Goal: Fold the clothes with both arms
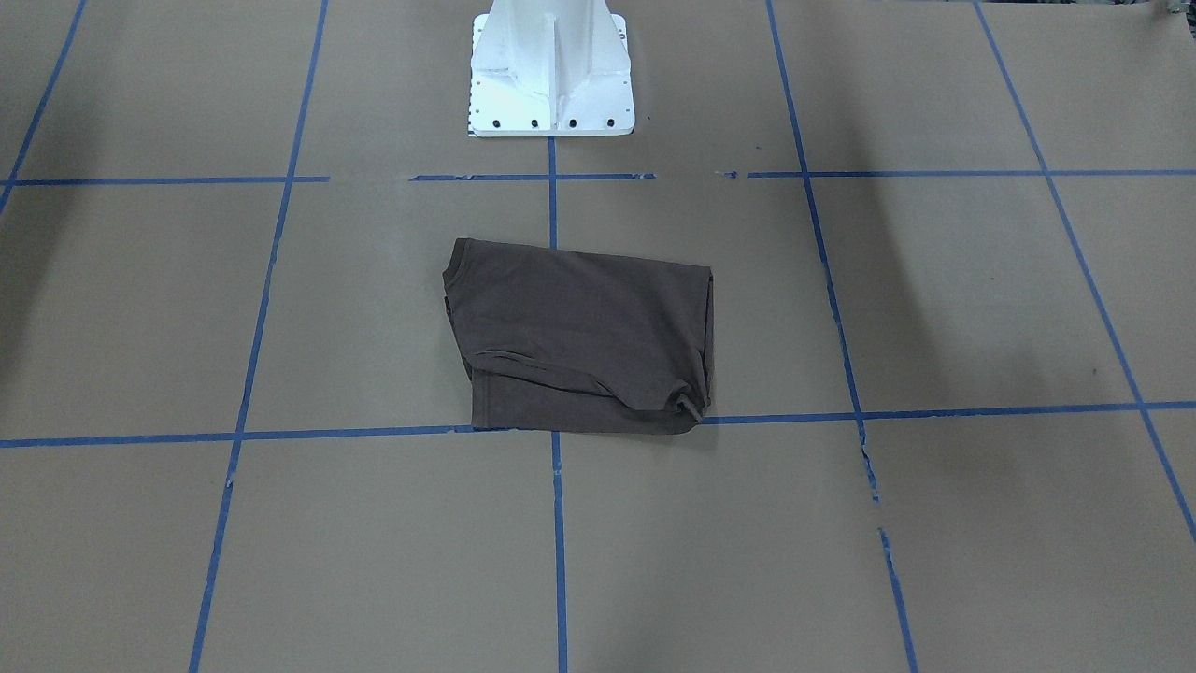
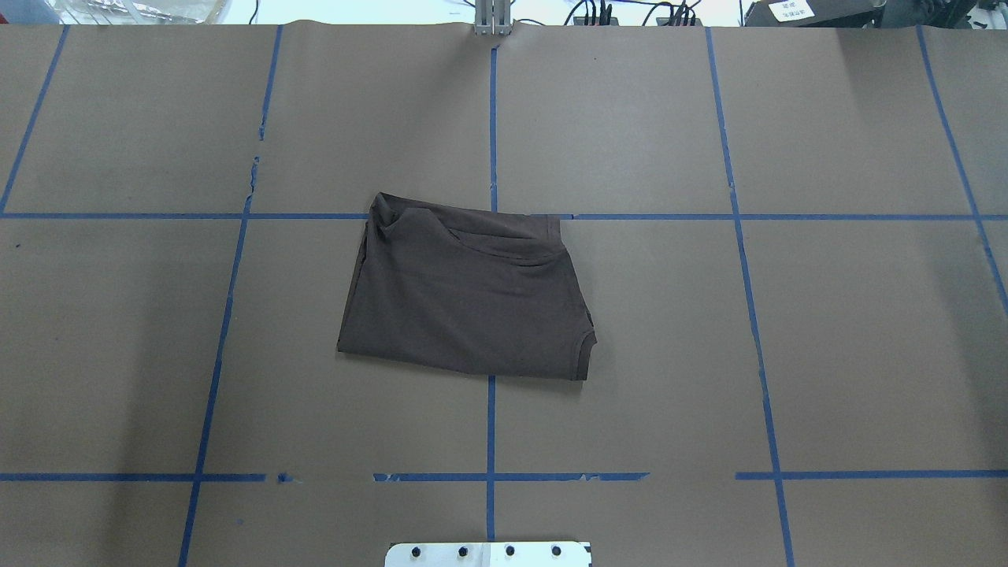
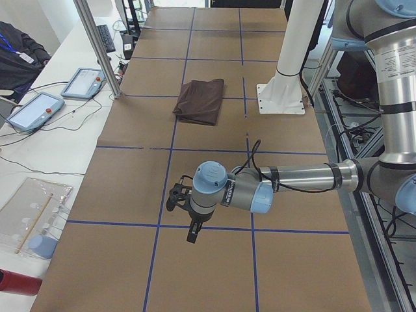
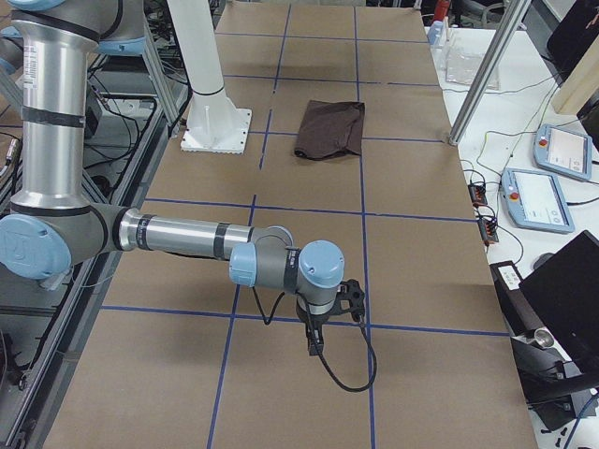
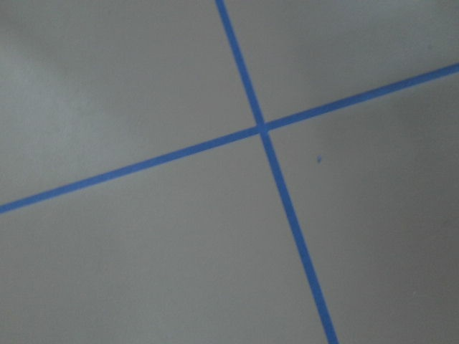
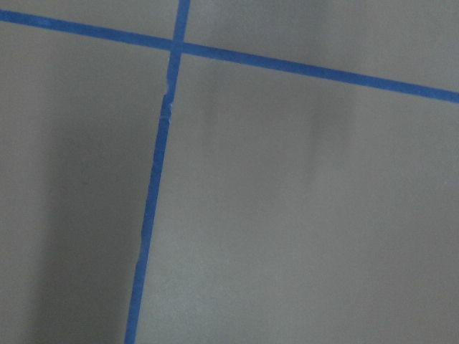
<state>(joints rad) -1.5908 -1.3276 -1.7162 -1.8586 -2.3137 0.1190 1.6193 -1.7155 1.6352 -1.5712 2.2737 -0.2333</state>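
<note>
The T-shirt (image 2: 465, 295) lies folded into a rough rectangle at the middle of the table (image 2: 827, 354). It straddles the centre strip of the blue tape lines (image 2: 491, 425). Its far edge runs along a cross strip, with a loose fold creased just inside that edge. A curve of ribbed collar shows at the near corner on the robot's right. Brown paper shows all round the shirt. The white pedestal (image 1: 551, 70) stands nearest, apart from the shirt's near edge.

The left gripper (image 3: 192, 235) hangs above the table's left end, and the right gripper (image 4: 314, 344) above the right end. Both are well apart from the shirt. I cannot tell whether their fingers are spread or closed.
</note>
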